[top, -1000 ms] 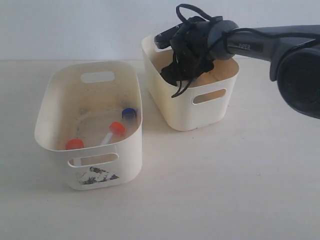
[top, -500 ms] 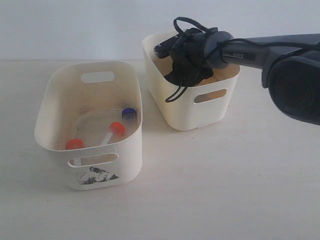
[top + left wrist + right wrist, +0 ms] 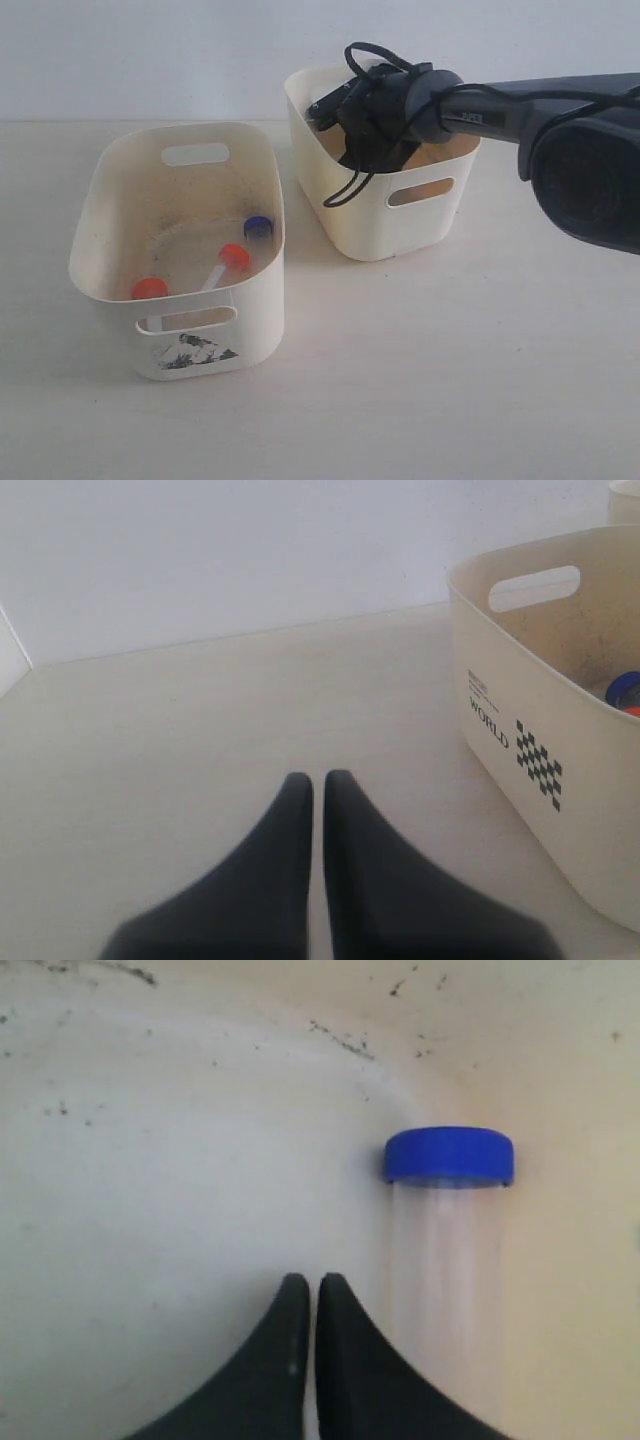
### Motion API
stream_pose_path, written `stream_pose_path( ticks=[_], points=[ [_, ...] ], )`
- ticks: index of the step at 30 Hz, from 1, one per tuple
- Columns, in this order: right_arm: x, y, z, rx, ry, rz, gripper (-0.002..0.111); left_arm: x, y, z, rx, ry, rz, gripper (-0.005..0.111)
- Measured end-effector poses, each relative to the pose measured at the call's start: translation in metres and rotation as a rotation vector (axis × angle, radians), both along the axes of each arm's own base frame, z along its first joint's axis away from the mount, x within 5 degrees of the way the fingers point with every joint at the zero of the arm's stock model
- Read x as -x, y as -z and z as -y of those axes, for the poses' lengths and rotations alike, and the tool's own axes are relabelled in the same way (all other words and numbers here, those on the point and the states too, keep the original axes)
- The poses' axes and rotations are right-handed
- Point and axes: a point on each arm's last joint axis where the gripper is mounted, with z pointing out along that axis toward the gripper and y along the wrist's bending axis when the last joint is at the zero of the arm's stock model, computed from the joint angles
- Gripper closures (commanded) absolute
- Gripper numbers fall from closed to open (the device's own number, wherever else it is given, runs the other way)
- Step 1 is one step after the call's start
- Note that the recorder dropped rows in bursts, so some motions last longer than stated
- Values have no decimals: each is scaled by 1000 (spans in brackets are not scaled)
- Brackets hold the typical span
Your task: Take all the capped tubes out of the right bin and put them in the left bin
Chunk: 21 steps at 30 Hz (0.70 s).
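Exterior: left bin sits on the bench, with a black scuffed mark under its near slot. Three tubes lie inside it. The first orange-capped tube is by the front wall. The second orange-capped tube is nearer the right wall, and the blue-capped tube is just behind that. The right bin stands behind and to the right, close to the left bin but apart from it. The right arm comes in from the right edge, its wrist wrapped in black cables over the right bin's opening. Its end drops below the rim and is hidden here, and so is what's in that bin.

Left wrist: left hand has its fingers pressed together with nothing between them, and bare bench beyond. The left bin's outer wall is off to one side, well clear of the hand, and carries a "WORLD" print and a checker patch. A blue cap shows just over the rim.

Right wrist: right hand is down inside the right bin, fingers closed on each other and gripping nothing. A tube with a blue cap lies just beside one finger, not between the two. Its clear body is blurred and runs alongside the finger, with the cap end toward the curved wall. Can't tell whether it touches the finger. The bin floor has dark specks.
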Motion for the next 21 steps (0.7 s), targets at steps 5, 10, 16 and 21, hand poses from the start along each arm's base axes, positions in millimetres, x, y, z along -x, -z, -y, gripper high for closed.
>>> stream_pose_path(
  ticks=[5,10,16,21],
  points=[
    [1,-2,1,15,-3,-4,84,0,0,0,0,0,0,102],
    [1,-26,2,9,-16,38,58,0,0,0,0,0,0,102],
    [1,-45,1,0,-35,84,51,0,0,0,0,0,0,102],
    [0,-39,1,6,-37,75,47,0,0,0,0,0,0,102]
  ],
)
